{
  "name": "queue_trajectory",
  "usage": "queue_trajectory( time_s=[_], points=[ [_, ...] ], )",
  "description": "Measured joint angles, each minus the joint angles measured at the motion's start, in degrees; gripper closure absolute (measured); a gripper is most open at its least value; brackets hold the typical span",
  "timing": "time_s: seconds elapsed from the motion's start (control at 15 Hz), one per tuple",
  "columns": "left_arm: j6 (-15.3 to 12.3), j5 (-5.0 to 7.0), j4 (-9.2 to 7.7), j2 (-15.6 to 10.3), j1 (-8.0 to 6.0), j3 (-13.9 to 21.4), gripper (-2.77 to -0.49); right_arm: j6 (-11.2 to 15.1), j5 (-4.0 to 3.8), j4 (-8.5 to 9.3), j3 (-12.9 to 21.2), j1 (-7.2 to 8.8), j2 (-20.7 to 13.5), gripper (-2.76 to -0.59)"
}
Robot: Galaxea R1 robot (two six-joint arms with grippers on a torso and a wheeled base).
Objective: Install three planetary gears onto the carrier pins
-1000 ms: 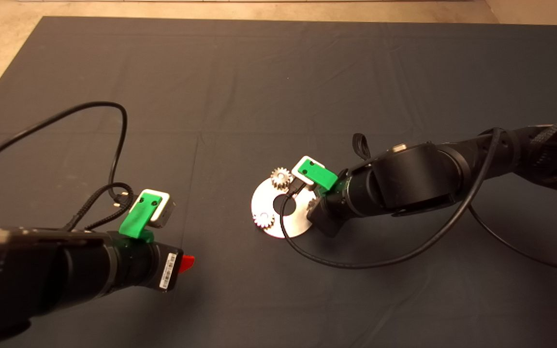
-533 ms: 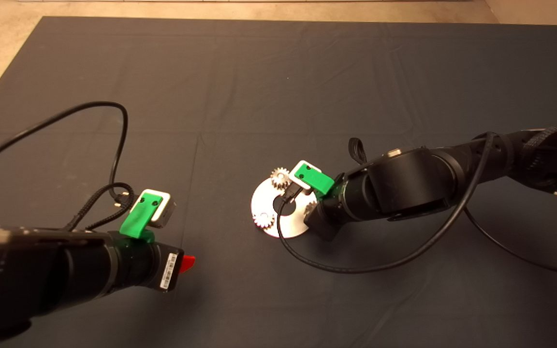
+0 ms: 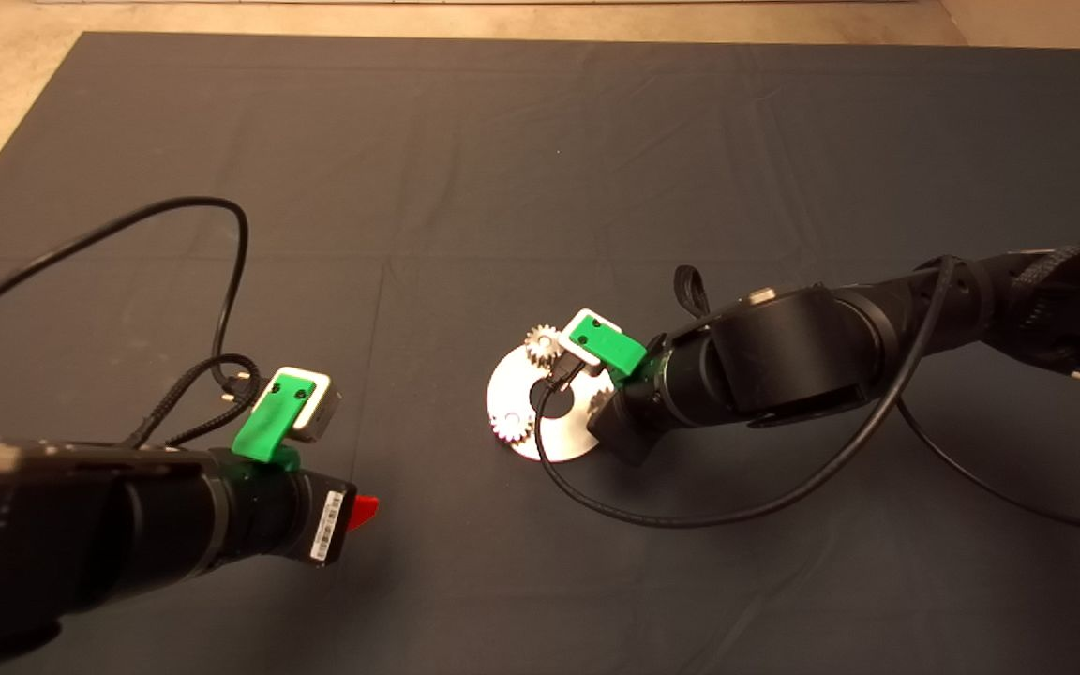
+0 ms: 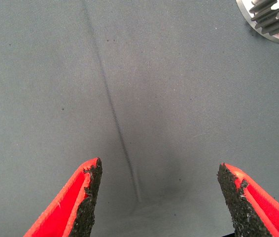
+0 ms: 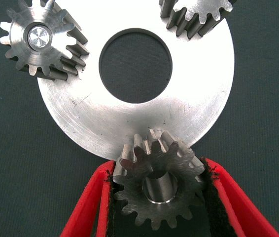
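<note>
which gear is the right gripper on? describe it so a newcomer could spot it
Find the round silver plate on the dark mat, with its large centre hole. Three gears sit at its rim; the one you want is the gear clamped between the red fingers of the right gripper. The other two gears have nothing touching them.

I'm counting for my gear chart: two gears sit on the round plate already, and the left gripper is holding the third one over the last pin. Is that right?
Not quite. The right gripper holds the third gear, its fingers closed on it at the round plate, as the right wrist view shows. The left gripper is open above the bare mat. Two gears do sit on the plate already.
</note>
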Motion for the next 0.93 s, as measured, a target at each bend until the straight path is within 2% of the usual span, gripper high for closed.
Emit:
queue_trajectory(
  time_s=[0.93],
  points=[
    [0.0, 0.00, 0.00, 0.0, 0.00, 0.0, -1.64, 0.0, 0.00, -0.77, -1.0, -0.15, 0.7, -0.97]
  ],
)
